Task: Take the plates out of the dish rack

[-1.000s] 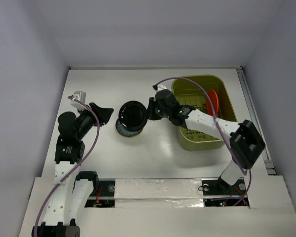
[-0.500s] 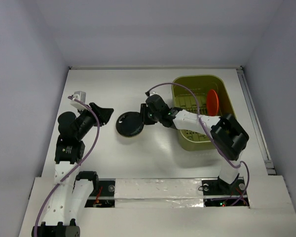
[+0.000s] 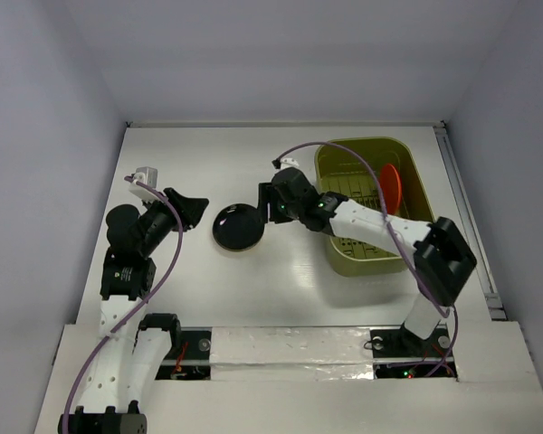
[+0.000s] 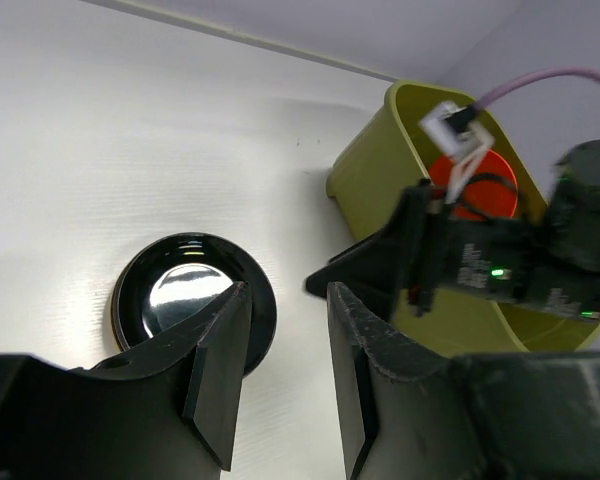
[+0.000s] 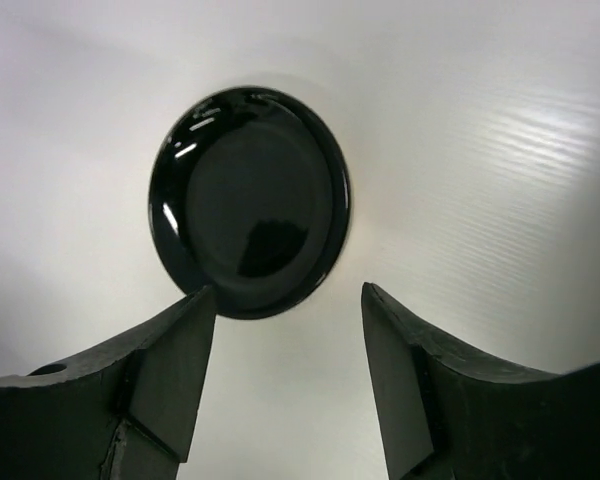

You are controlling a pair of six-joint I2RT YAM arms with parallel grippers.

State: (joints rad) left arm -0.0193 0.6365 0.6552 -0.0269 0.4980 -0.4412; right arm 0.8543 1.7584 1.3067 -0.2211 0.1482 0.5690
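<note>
A glossy black plate (image 3: pixel 237 227) lies flat on a teal plate on the white table, left of the olive-green dish rack (image 3: pixel 366 141). My right gripper (image 3: pixel 264 206) hovers just off the plate's right edge, open and holding nothing. In the right wrist view the black plate (image 5: pixel 250 200) sits just beyond the open right gripper (image 5: pixel 287 295). An orange-red plate (image 3: pixel 391 185) stands on edge inside the rack. My left gripper (image 3: pixel 197 206) is left of the black plate, open and empty. From the left wrist, the left gripper (image 4: pixel 288 295) looks over the black plate (image 4: pixel 185 295), the rack (image 4: pixel 370 175) and the orange-red plate (image 4: pixel 485 180).
White walls enclose the table on three sides. A purple cable (image 3: pixel 344 154) loops from the right arm over the rack. The right arm's links (image 3: pixel 380 226) stretch across the rack's near-left part.
The right gripper lowered the tilted black plate flat onto the teal plate, let go and opened, then drew back slightly to the right. The left arm has not moved.
</note>
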